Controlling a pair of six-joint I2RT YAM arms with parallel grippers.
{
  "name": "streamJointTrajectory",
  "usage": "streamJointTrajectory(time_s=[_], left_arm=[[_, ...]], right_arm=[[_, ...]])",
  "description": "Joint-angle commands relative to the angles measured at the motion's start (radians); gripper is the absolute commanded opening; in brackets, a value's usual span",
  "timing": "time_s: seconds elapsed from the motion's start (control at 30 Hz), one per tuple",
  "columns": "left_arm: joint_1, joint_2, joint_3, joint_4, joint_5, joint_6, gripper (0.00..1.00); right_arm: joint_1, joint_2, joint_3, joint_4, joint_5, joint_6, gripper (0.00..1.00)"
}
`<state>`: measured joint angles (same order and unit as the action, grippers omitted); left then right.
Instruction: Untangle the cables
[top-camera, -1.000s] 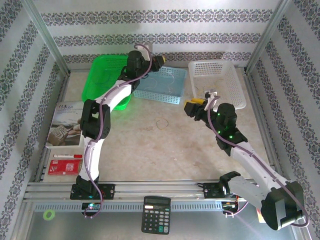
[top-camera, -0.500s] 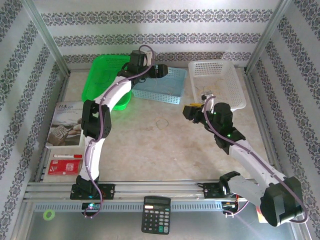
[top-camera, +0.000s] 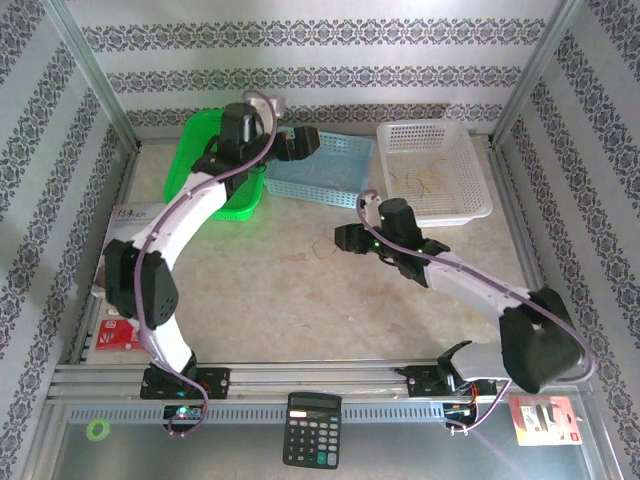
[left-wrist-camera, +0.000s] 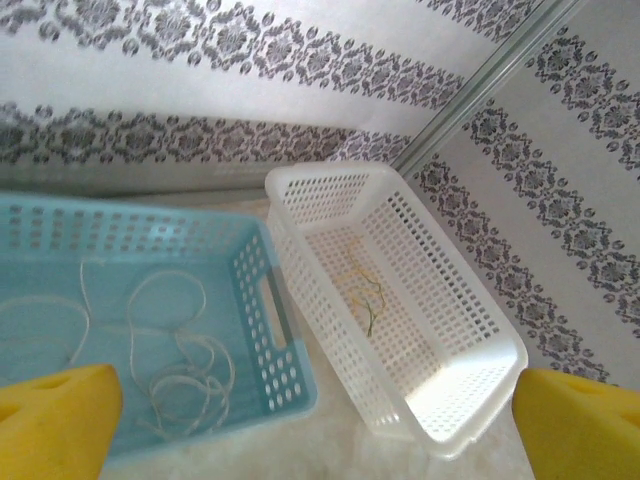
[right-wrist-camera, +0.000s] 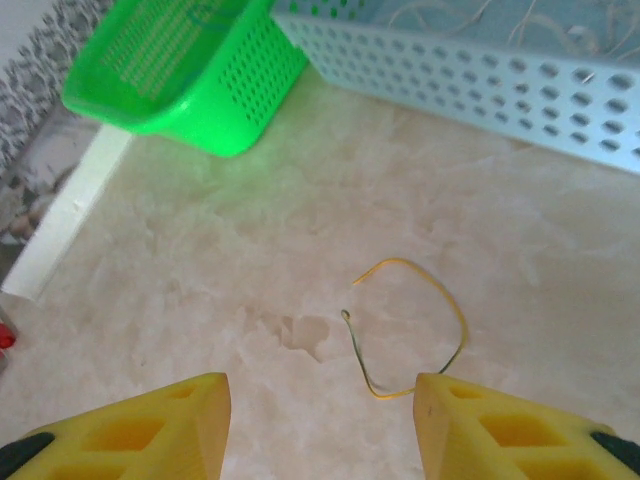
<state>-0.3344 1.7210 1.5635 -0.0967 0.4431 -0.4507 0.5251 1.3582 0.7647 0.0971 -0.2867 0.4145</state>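
My right gripper (right-wrist-camera: 318, 402) half open, empty, over yellow-orange cable (right-wrist-camera: 448, 297) lying flat on table (right-wrist-camera: 180, 260). Left gripper (left-wrist-camera: 320, 405) spread, empty, above whitish cables (left-wrist-camera: 190, 372) in blue basket (left-wrist-camera: 272, 312). Risk: cable thin, fingers may pinch air or skid it.

The tabletop (right-wrist-camera: 200, 260) is showing mottled beige under a yellow-orange cable (right-wrist-camera: 462, 325). Along its far edge, a bright green basket (right-wrist-camera: 170, 60), a pale blue basket (left-wrist-camera: 265, 320) holding whitish cables (left-wrist-camera: 190, 370) and a white basket (left-wrist-camera: 450, 290) are standing. Grey damask bands are running across the white walls (left-wrist-camera: 200, 40). The right pincer (right-wrist-camera: 318, 425) is showing yellow.
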Motion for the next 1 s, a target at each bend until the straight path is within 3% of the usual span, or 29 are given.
streamJointTrajectory(time_s=[0.0, 0.4, 0.6, 0.97], left_arm=[[-0.005, -0.109, -0.163, 0.108, -0.039, -0.078, 1.00], [-0.001, -0.488, -0.636, 0.166, -0.148, -0.153, 1.00], [0.004, -0.584, -0.720, 0.133, -0.167, -0.158, 1.00], [0.009, -0.629, -0.744, 0.126, -0.172, -0.165, 1.00]], right_arm=[[0.039, 0.083, 0.069, -0.029, 0.022, -0.008, 0.52], [0.122, 0.384, 0.224, -0.011, 0.114, 0.007, 0.53], [0.119, 0.460, 0.275, -0.001, 0.152, 0.007, 0.54], [0.115, 0.547, 0.328, 0.021, 0.142, 0.036, 0.50]])
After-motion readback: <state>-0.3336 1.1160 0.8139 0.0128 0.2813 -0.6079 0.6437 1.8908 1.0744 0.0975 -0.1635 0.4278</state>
